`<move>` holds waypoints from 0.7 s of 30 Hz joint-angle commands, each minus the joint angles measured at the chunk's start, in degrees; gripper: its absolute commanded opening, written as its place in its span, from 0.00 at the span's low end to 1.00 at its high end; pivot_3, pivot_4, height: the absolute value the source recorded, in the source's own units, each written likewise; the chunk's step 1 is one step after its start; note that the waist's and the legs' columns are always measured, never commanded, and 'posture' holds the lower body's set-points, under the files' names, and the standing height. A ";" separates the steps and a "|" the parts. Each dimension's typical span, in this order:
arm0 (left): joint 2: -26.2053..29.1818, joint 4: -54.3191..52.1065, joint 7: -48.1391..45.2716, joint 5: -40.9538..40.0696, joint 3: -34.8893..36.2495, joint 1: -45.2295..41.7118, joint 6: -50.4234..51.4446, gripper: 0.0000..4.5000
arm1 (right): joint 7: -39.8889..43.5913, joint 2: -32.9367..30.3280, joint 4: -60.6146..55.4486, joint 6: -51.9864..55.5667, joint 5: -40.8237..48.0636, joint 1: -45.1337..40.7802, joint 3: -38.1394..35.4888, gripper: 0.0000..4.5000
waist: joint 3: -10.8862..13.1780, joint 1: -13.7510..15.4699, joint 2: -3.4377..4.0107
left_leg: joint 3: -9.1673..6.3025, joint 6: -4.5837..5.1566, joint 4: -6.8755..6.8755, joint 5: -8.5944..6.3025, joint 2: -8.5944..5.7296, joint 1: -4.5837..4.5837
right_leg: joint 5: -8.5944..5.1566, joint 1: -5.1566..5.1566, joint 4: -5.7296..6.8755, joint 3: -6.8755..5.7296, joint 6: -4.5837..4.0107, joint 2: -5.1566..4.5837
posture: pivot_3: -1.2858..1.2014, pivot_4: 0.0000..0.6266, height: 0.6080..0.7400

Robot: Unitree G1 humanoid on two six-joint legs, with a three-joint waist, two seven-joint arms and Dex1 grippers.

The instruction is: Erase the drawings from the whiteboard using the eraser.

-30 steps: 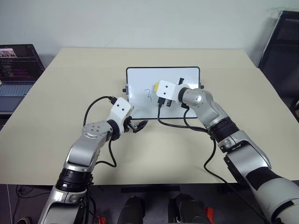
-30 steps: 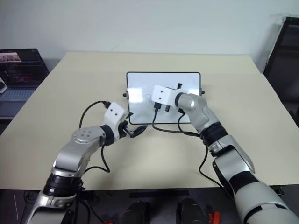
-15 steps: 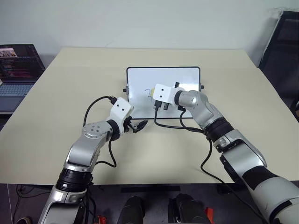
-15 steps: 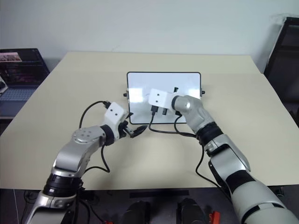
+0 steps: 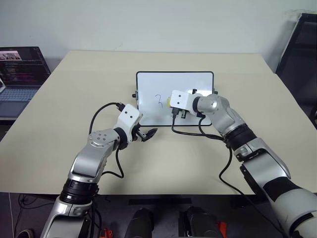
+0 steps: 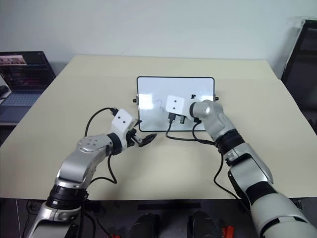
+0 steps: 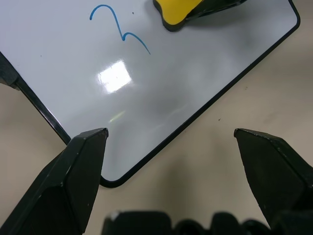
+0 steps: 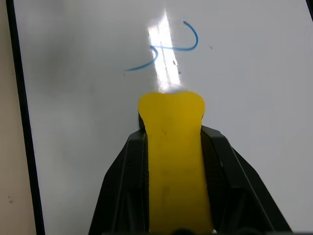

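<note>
**Yellow eraser poised beside the last blue squiggle**

Yellow eraser (image 8: 172,147) sits pinched between the jaws of the right gripper (image 5: 177,111), its front end over the whiteboard (image 5: 198,82) just short of the one drawing (image 8: 168,46) I can see, a blue "3"-like curl. The rest of the board looks clean. To do this stroke well, I'd judge the pad should stay flat on the white face and sweep right across the curl with steady pressure, overlapping passes so no blue tail survives near the glare. The left gripper (image 5: 147,133) hovers at the board's near corner with its jaws spread and nothing between them; bracing the frame would stop it sliding on the beige surface (image 5: 74,79). No containers stand anywhere here.
</note>
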 commanded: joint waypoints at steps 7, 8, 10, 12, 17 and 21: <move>-0.15 -3.49 0.17 -0.51 0.33 -1.17 1.30 1.00 | 1.10 -2.73 -2.53 2.84 0.73 2.77 -1.98 0.24 | 0.00 0.04 0.00 | 0.08 0.00 -0.07 0.00 0.01 0.58 | -0.02 0.56 -0.05 0.06 0.01 0.01 | 0.52 0.24 1.00; -0.20 -3.66 0.21 -0.52 0.29 -1.20 1.49 1.00 | 1.04 -2.26 -2.72 2.94 0.97 2.74 -2.09 0.24 | 0.00 -0.03 0.00 | 0.08 0.00 -0.07 0.00 0.02 0.64 | -0.02 0.61 -0.05 0.06 0.01 0.02 | 0.52 0.24 1.00; -0.30 -3.98 0.28 -0.54 0.22 -1.29 1.84 1.00 | 0.41 -0.50 -2.18 2.92 1.56 1.81 -2.31 0.24 | 0.00 -0.22 0.00 | 0.09 0.00 -0.07 0.00 0.03 0.64 | -0.02 0.61 -0.06 0.08 0.01 0.03 | 0.52 0.24 1.00; -0.30 -4.22 0.27 -0.55 0.27 -1.22 2.04 1.00 | -0.06 0.98 -1.29 2.64 1.74 0.67 -2.31 0.24 | 0.00 -0.47 0.00 | 0.09 0.00 -0.07 0.00 0.03 0.64 | -0.02 0.61 -0.06 0.08 0.01 0.03 | 0.52 0.24 1.00; -0.27 -4.27 0.28 -0.42 0.52 -0.81 1.95 1.00 | -1.38 3.97 2.39 0.81 1.56 -2.68 -1.75 0.24 | 0.01 -0.93 0.01 | 0.14 0.00 -0.14 0.00 0.09 0.65 | -0.02 0.54 -0.06 0.14 0.01 0.08 | 0.52 0.24 1.00; -0.31 -4.17 0.33 -0.32 0.56 -0.37 1.55 1.00 | -2.84 6.00 6.28 -0.63 1.49 -5.46 -1.68 0.24 | 0.02 -0.78 0.01 | 0.14 -0.01 -0.21 -0.01 0.07 0.60 | -0.02 0.48 -0.10 0.14 0.00 0.07 | 0.52 0.24 1.00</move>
